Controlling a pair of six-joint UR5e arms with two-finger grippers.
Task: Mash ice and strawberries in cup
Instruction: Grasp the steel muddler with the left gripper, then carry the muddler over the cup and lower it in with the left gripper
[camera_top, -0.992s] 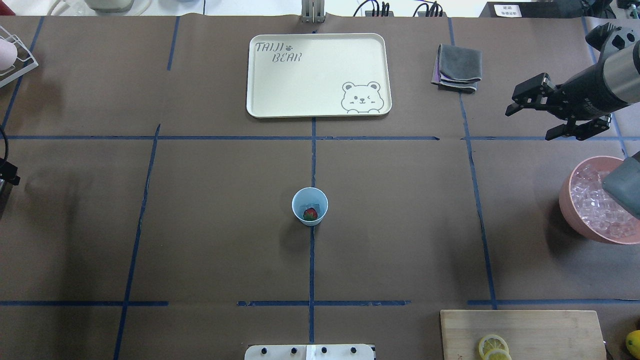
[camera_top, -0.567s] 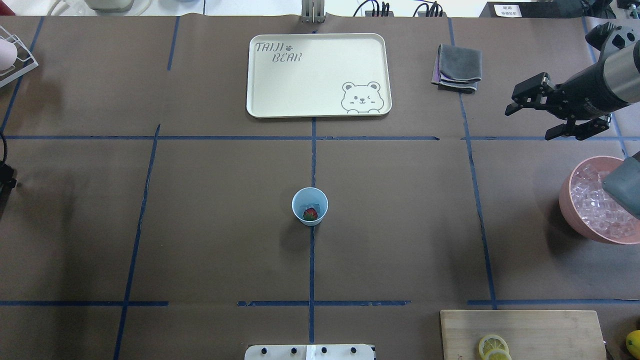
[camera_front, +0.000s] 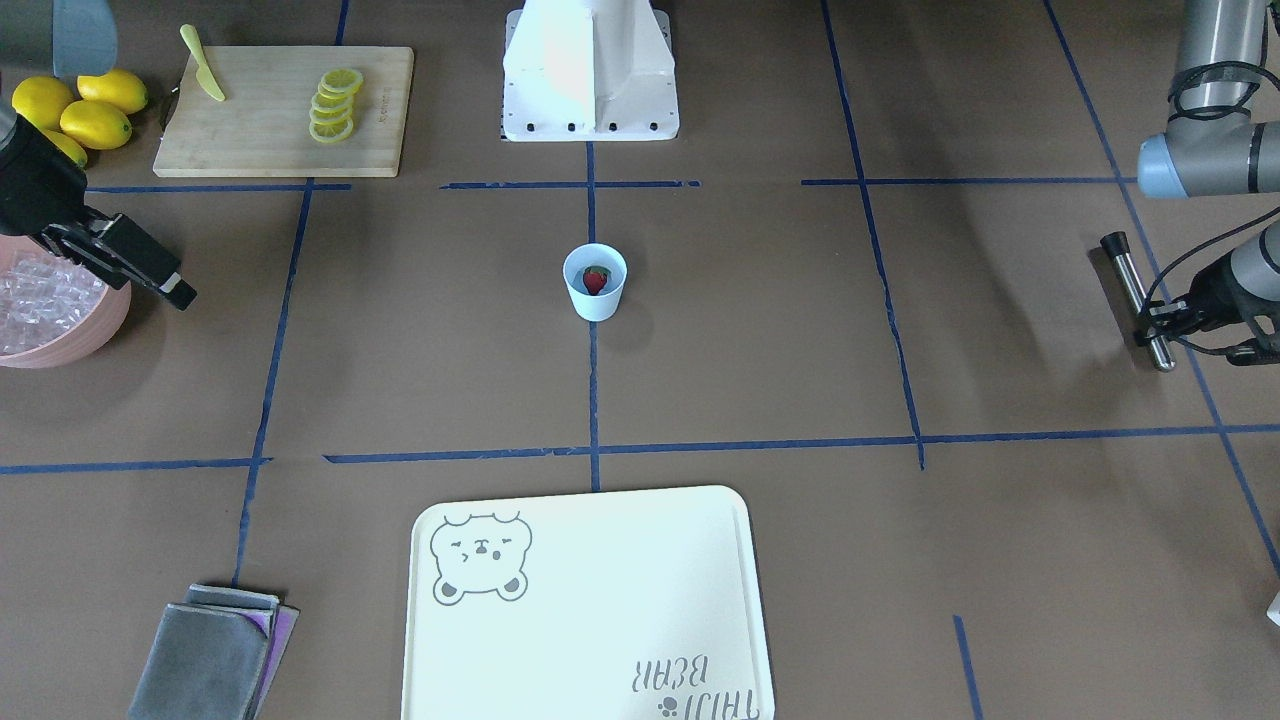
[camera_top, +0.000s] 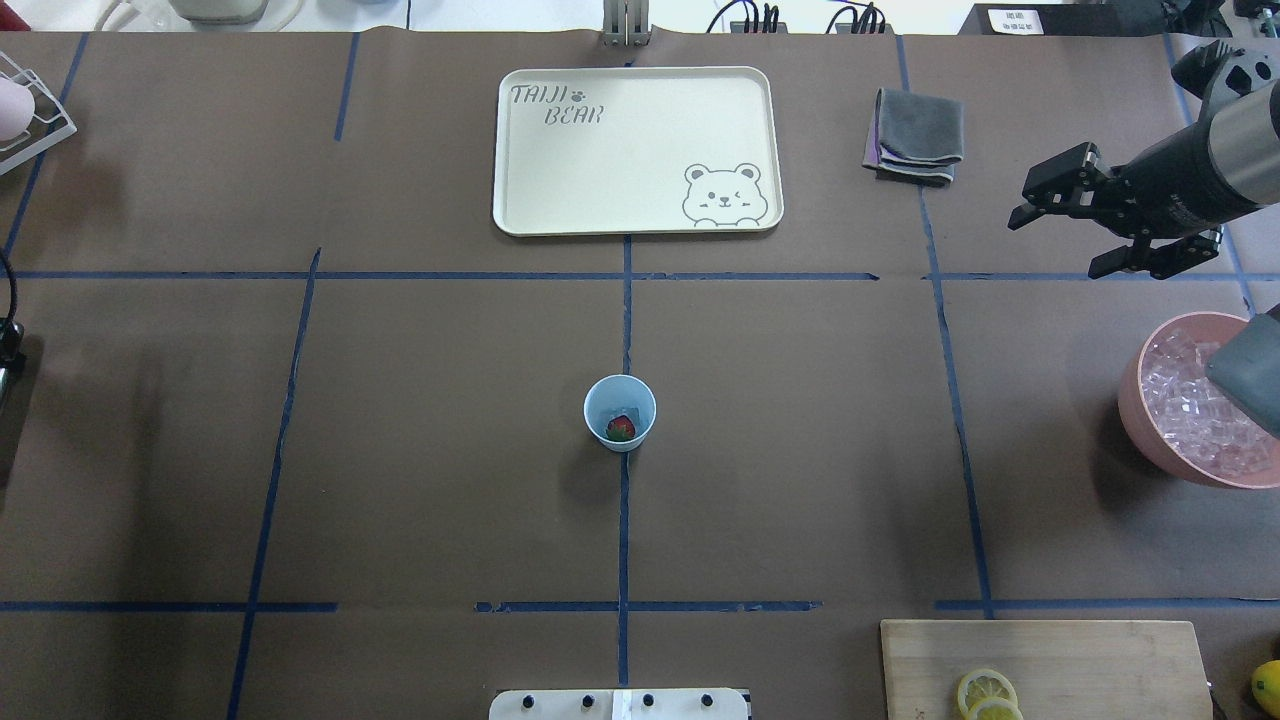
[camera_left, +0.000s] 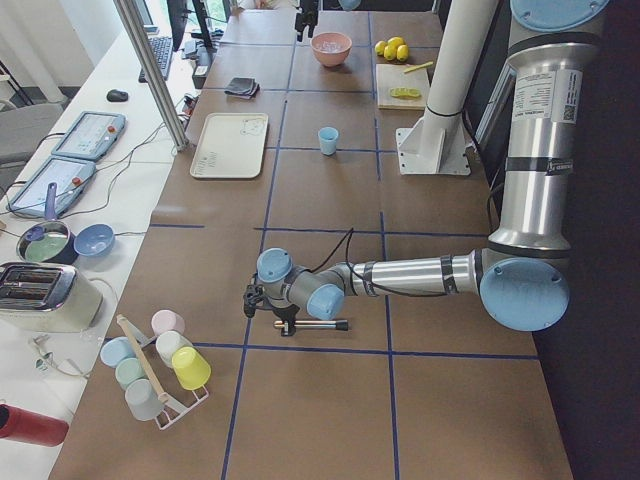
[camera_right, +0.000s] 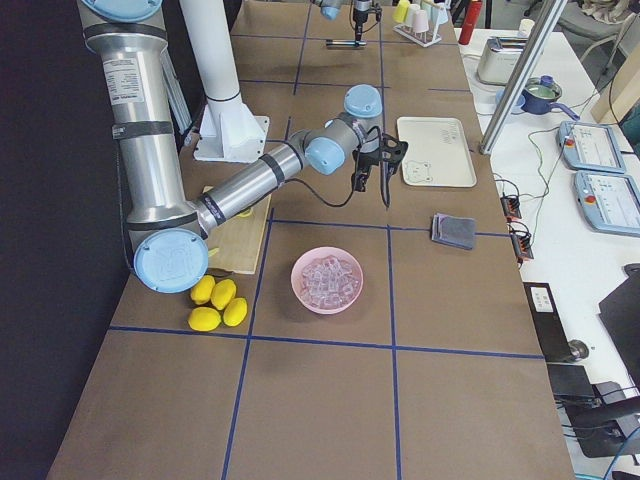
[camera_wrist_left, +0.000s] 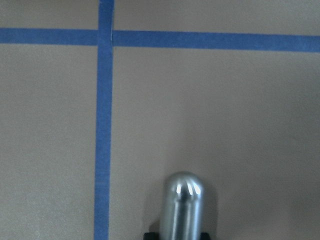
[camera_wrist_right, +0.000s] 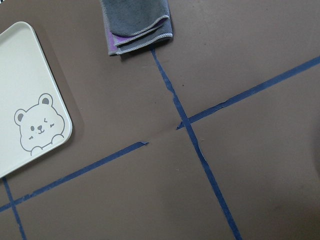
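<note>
Hovering over the brown paper-covered table (camera_top: 800, 450), the right pincer (camera_top: 1058, 243) has its two black fingers spread wide with nothing between them. Just nearer the robot than this pincer stands a large round pink bowl (camera_top: 1128, 410) filled with small clear glassy ice cubes (camera_top: 1185, 400). Beyond the pincer, toward the table's middle, lies a folded grey cloth (camera_top: 915, 135), and farther that way a cream rectangular tray with a printed bear (camera_top: 620, 160). The small pale blue plastic cup (camera_top: 600, 402) stands upright well apart from the right pincer, nearer the robot's base and roughly between the two pincers. Inside it sits a small dark-red strawberry piece with a bit of green (camera_top: 620, 429); whether any ice lies with it I cannot tell. The left pincer (camera_front: 1152, 325) is far from the cup, at the robot's left end of the table and down low. Its fingers are closed against both sides of a slim shiny metal rod with a black cap (camera_front: 1128, 275). Whether the rod is lifted off the table I cannot tell.
</note>
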